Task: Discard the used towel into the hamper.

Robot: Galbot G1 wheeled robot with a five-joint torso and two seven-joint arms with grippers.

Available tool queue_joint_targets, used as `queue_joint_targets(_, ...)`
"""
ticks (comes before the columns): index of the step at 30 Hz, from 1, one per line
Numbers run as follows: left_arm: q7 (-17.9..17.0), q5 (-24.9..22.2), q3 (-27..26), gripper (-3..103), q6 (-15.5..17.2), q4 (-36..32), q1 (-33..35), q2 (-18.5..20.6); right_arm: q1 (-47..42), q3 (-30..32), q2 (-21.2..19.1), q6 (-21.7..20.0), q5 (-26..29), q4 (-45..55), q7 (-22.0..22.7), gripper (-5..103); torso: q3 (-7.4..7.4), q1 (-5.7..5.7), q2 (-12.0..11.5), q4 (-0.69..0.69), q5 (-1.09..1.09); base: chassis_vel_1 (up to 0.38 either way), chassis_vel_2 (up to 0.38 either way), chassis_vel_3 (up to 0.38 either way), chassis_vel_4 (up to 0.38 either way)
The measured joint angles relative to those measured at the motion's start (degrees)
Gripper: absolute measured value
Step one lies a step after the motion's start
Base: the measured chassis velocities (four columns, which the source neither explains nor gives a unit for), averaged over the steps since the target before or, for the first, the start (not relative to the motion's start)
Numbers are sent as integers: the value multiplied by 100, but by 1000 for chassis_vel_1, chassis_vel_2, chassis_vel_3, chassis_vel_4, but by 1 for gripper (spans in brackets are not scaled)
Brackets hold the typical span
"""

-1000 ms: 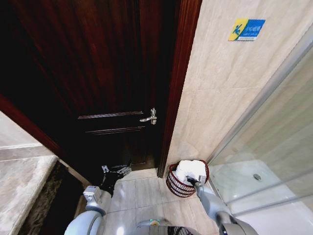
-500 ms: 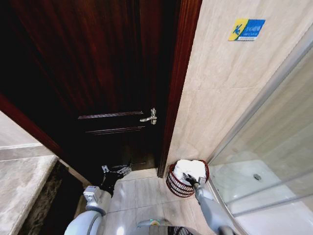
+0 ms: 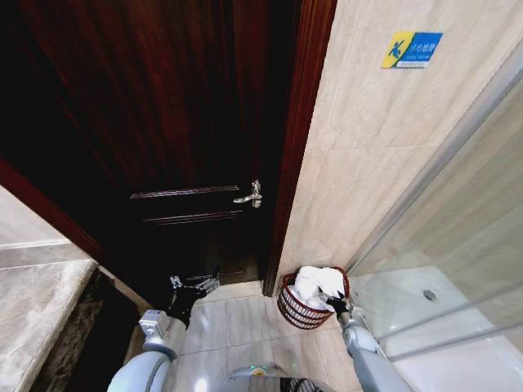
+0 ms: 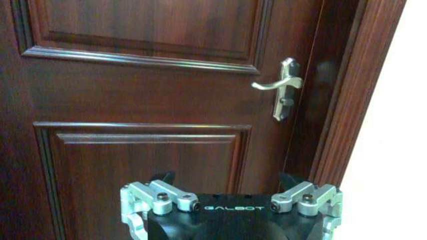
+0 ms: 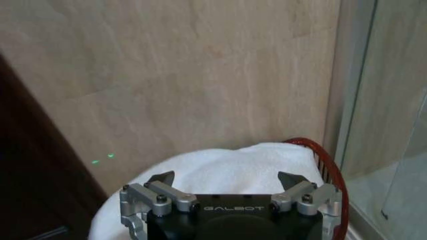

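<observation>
Right arm reaching forward and down from the lower right of the head view, its right hand at the near rim of the hamper; in the right wrist view the two fingertips stand spread apart, nothing between them, directly over the white towel; the towel lies heaped inside the hamper, bulging above its rim; the hamper, a reddish-brown wire basket, stands on the tiled floor in the corner between the dark wooden door frame and the beige tiled wall, just beside the glass shower partition. Left arm bent at the lower left, its left hand held low before the closed wooden door, fingers spread and empty; the left wrist view shows the panelled door face and a silver lever handle, with the fingertips apart. The head view alone gives the blue and yellow sign high on the wall and the shower floor drain; the right wrist view alone gives two faint green light spots on the wall.
</observation>
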Motion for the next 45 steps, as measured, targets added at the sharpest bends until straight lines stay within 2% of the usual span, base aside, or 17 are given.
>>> queue_joint_targets(2,0,0,0,100,0,0,0,0,-155,3,-18,14,-68,135,-70,100,0,0,0,0,-1,0,0,0,0)
queue_joint_targets(4,0,0,0,100,0,0,0,0,-389,6,-28,209,-223,198,-170,100,1,0,0,-1,1,0,0,0,0)
queue_joint_targets(10,0,0,-1,100,0,0,0,0,-561,50,-2,446,-193,204,-143,100,0,0,0,1,1,0,0,0,0)
queue_joint_targets(26,0,0,0,100,0,0,0,0,-677,120,-25,457,-132,348,-140,100,0,0,1,0,0,-3,2,3,-3)
queue_joint_targets(35,0,0,0,100,0,0,0,0,-616,105,-34,548,-157,185,-161,100,1,1,0,1,1,-117,130,117,-112)
queue_joint_targets(41,0,0,0,100,0,0,-1,0,-501,100,-58,378,-254,-174,-188,100,3,7,-2,-1,0,-117,138,89,-108)
queue_joint_targets(45,0,0,0,100,0,0,0,-1,-104,144,-35,179,-194,-709,-430,100,1,2,-1,2,3,-8,16,-1,-6)
